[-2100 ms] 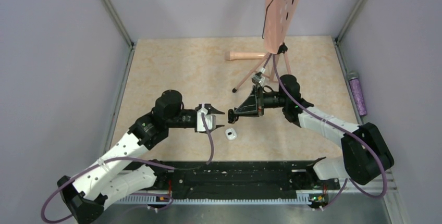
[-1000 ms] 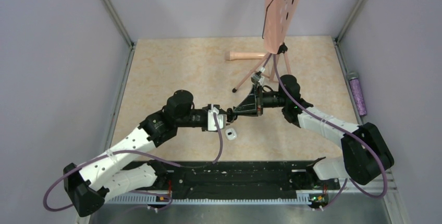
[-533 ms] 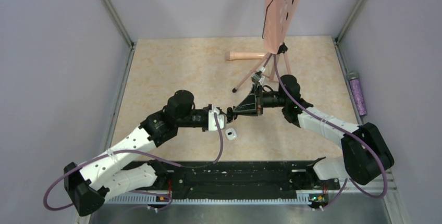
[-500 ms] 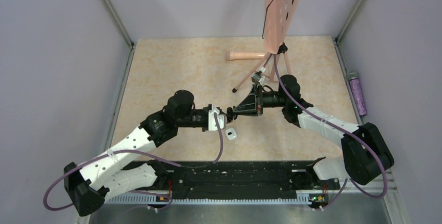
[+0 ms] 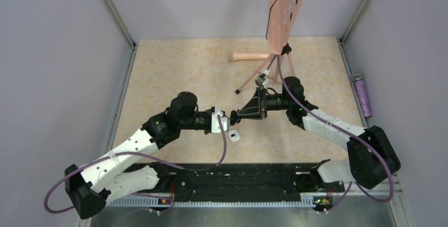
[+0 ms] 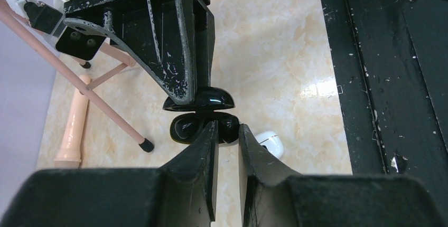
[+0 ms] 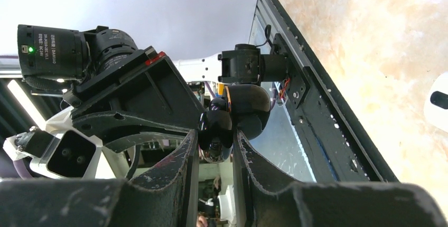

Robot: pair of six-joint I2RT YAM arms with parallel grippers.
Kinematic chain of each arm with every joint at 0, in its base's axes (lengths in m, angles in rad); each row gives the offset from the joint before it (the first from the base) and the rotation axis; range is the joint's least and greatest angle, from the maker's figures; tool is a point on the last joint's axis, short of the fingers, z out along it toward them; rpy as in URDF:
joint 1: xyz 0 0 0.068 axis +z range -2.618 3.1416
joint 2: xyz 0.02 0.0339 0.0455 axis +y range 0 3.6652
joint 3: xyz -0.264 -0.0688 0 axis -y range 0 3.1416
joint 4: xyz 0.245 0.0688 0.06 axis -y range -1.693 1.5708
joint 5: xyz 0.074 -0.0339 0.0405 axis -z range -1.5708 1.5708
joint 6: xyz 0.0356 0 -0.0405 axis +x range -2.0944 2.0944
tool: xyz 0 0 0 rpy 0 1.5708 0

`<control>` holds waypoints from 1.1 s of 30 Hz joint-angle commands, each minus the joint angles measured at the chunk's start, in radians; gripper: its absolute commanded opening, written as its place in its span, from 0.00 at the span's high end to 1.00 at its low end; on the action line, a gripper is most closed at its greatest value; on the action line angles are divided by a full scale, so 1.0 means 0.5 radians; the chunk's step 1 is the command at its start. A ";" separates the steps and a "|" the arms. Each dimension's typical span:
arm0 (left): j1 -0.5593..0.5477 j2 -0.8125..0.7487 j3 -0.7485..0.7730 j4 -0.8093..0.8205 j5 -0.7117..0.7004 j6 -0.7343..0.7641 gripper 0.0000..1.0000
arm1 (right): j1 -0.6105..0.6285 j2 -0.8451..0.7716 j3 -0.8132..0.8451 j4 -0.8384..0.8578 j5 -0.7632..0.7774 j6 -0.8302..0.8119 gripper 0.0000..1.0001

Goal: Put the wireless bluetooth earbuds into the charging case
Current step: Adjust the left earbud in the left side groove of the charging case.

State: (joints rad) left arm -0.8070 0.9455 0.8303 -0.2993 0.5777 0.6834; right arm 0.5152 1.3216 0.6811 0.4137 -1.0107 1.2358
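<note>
1 marbled beige table [image 5: 174,68] filling the middle of the top view. 1 pink perforated board on a tripod [image 5: 284,10], upper right of centre. 2 grippers tip to tip at frame centre. Right gripper [image 7: 215,134] pinched tight on the upper half of the open black charging case. Left gripper [image 6: 227,128] nearly closed with a slim gap, tips flanking the edge of the lower half of the case; firm hold cannot be told. 1 small white object on the table just below the meeting point. 1 glossy black charging case, open, held above the table.
</note>
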 commanded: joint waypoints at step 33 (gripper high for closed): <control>-0.003 -0.061 0.120 -0.065 0.192 -0.011 1.00 | 0.025 -0.093 0.271 -0.899 -0.008 -0.751 1.00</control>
State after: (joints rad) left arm -0.8074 0.9451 0.8352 -0.3641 0.6312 0.6834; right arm 0.5274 1.2888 0.7853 0.0166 -1.0420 0.9157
